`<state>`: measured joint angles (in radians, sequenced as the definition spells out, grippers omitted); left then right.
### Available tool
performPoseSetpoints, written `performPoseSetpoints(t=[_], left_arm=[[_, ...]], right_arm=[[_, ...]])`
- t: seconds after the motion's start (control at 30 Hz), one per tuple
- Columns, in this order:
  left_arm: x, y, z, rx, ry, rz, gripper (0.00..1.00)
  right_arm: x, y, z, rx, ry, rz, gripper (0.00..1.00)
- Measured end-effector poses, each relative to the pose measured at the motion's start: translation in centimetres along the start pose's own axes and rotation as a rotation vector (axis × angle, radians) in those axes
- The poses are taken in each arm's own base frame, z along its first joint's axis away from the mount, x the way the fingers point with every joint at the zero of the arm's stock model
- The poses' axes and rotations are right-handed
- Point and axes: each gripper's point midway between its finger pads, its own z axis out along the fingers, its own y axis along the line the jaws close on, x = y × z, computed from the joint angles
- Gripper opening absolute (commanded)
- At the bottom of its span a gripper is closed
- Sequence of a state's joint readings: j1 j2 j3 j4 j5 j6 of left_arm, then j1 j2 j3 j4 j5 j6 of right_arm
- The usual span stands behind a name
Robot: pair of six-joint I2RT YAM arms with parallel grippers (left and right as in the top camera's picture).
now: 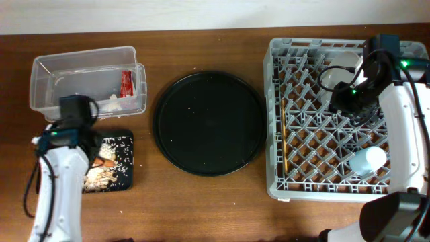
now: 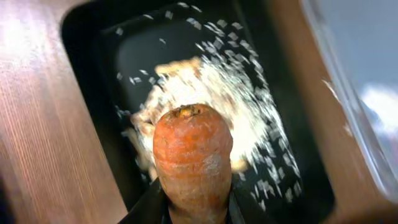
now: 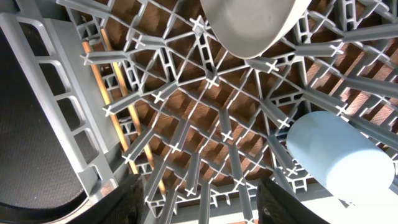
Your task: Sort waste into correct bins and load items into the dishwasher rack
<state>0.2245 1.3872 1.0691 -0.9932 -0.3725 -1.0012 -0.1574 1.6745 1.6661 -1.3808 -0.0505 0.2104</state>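
We see the left pincer clamped on the orange carrot, directly above the shallow black tray; the carrot's long axis points down at the rice scraps inside it.

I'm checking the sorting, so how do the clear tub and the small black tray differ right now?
The clear tub is see-through and deep-walled; the small black tray is opaque and shallow. The tub holds a red wrapper and white tissue; the tray holds rice scraps. Both are rectangular and similar in length.
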Motion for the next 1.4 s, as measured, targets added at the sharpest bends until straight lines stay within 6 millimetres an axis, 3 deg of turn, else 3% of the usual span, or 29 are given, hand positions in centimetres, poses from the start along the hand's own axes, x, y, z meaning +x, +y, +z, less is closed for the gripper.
performPoseSetpoints(t=[0.13,0.27,0.33,0.37,0.43,0.5,0.6,0.67,0.73,0.8,0.87,1.07,1.13,1.2,1.33,1.4], left_arm=[[-1.4,2.5,5.6,-0.158,0.063,-0.094,0.05],[-0.7,2.3,10.0,-0.222,0.107,-0.091,0.08],[-0.4,2.1,11.0,-0.229,0.112,-0.085,0.12],[-0.4,2.1,11.0,-0.229,0.112,-0.085,0.14],[-0.4,2.1,11.1,-0.227,0.112,-0.075,0.44],[-0.3,2.0,11.0,-0.224,0.128,-0.027,0.54],[-0.4,1.4,9.7,-0.205,0.183,0.037,0.58],[-1.6,-0.5,7.6,-0.124,0.186,0.075,0.58],[-1.5,-2.5,5.5,-0.028,0.178,0.146,0.58],[0.4,-5.2,3.3,0.079,0.190,0.269,0.57],[5.6,-8.9,0.8,0.210,0.246,0.508,0.49],[16.5,-13.8,-4.1,0.419,0.232,1.011,0.09],[19.5,-14.1,-3.7,0.419,0.249,1.122,0.07],[21.9,-13.7,-1.9,0.370,0.296,1.196,0.05],[23.7,-11.3,2.0,0.216,0.402,1.246,0.05],[23.9,-9.9,2.4,0.158,0.440,1.260,0.05]], right_arm=[[0.0,0.0,0.0,0.000,0.001,0.000,0.57],[0.0,0.0,0.0,0.000,0.000,-0.001,0.57],[0.0,0.0,0.0,0.000,0.000,0.000,0.57],[0.0,0.0,0.0,0.000,0.000,-0.001,0.57],[0.0,0.0,0.0,0.000,0.000,0.000,0.57],[0.0,0.0,0.0,0.000,0.000,0.000,0.57],[0.0,0.0,0.0,0.000,0.001,-0.001,0.57],[0.0,0.0,0.0,0.000,0.000,0.000,0.57],[0.0,0.0,0.0,0.000,0.000,-0.001,0.57],[0.0,0.0,0.0,0.000,0.000,0.000,0.57],[0.0,0.0,0.0,0.000,0.000,0.000,0.57],[0.0,0.0,0.0,0.000,0.000,0.000,0.57],[0.0,0.0,0.0,0.000,0.000,0.000,0.57],[0.0,0.0,0.0,0.000,0.000,0.000,0.57],[0.0,0.0,0.0,0.000,0.000,-0.001,0.57],[0.0,0.0,0.0,0.000,0.000,0.000,0.57]])
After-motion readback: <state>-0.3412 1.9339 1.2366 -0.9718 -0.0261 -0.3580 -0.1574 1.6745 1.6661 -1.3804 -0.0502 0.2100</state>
